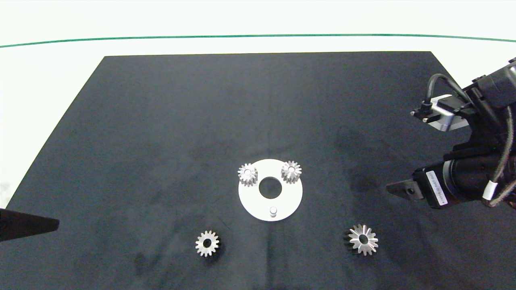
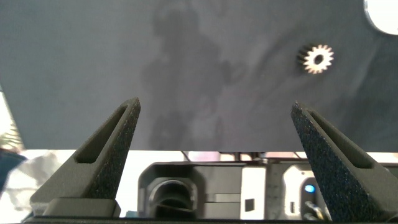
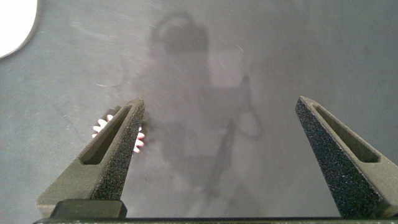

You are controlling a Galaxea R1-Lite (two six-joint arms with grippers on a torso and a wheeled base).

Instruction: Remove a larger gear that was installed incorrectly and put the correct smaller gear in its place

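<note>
The larger gear (image 1: 363, 240), spiky and star-like, lies flat on the black mat to the front right of the white disc plate (image 1: 252, 201). In the right wrist view the larger gear (image 3: 101, 126) is mostly hidden behind one finger. The smaller gear (image 1: 207, 243) (image 2: 317, 59) lies loose on the mat, front left of the plate. My right gripper (image 1: 397, 188) (image 3: 217, 99) hovers open over the mat, right of the plate and behind the larger gear. My left gripper (image 1: 48, 223) (image 2: 214, 106) is open at the mat's left edge, holding nothing.
Two small gears (image 1: 247, 174) (image 1: 291, 170) sit on pegs at the back of the plate, either side of its centre hole. A third peg (image 1: 273, 211) at the plate's front stands bare. A white table surrounds the mat (image 1: 161, 121).
</note>
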